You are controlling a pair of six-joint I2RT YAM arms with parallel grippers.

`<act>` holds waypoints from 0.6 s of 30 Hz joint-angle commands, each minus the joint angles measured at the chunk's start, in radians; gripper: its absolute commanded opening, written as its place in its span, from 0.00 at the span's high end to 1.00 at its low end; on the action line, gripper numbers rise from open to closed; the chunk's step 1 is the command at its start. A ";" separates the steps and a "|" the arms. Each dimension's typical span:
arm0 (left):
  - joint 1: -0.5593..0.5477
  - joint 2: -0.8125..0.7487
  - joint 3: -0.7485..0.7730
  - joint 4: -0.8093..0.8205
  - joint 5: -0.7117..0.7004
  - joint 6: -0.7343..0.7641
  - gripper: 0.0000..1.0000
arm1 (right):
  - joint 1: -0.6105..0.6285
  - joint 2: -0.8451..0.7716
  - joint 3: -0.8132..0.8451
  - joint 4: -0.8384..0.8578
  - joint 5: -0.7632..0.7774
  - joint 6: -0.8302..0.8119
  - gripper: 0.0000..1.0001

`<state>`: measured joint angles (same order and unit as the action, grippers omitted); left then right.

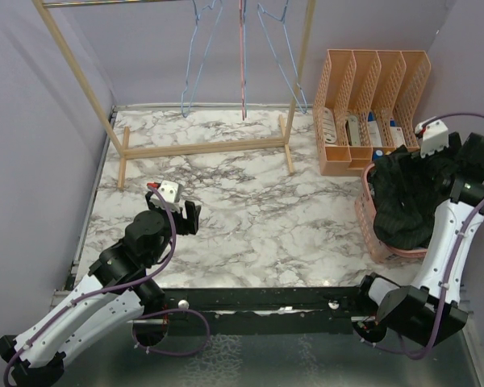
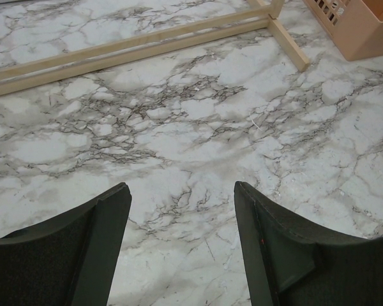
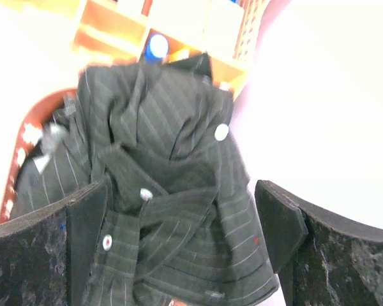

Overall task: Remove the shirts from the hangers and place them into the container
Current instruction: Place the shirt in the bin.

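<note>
A black pinstriped shirt (image 1: 403, 197) lies bunched in the salmon-pink container (image 1: 365, 216) at the right of the table. My right gripper (image 1: 436, 160) hangs over it, open. In the right wrist view the shirt (image 3: 172, 191) lies below and between the wide-apart fingers (image 3: 83, 220), which do not clamp it, and the container's rim (image 3: 18, 150) shows at the left. Two light blue hangers (image 1: 195, 56) (image 1: 281, 48) and a pink one (image 1: 244, 60) hang bare on the rack. My left gripper (image 1: 189, 216) (image 2: 182, 197) is open over the marble, holding nothing.
The wooden rack's base bars (image 1: 202, 147) (image 2: 134, 44) cross the back of the marble table. A peach four-slot file organizer (image 1: 371, 101) stands at the back right, just behind the container. Purple walls close in the left, back and right sides.
</note>
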<state>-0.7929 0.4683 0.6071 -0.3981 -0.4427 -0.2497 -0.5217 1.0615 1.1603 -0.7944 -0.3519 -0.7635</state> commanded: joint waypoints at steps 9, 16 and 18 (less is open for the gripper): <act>0.005 -0.016 0.005 -0.003 -0.010 -0.008 0.31 | 0.003 0.075 0.355 -0.237 -0.637 0.233 0.00; 0.007 -0.005 0.007 -0.004 -0.012 -0.007 0.31 | 0.003 -0.235 0.103 0.147 -0.902 0.530 0.00; 0.007 -0.005 0.008 -0.003 -0.013 -0.009 0.31 | 0.003 -0.260 0.073 0.157 -0.943 0.584 0.00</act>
<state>-0.7918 0.4614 0.6071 -0.3981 -0.4427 -0.2497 -0.5217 0.8803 1.3033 -0.7975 -1.0847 -0.3748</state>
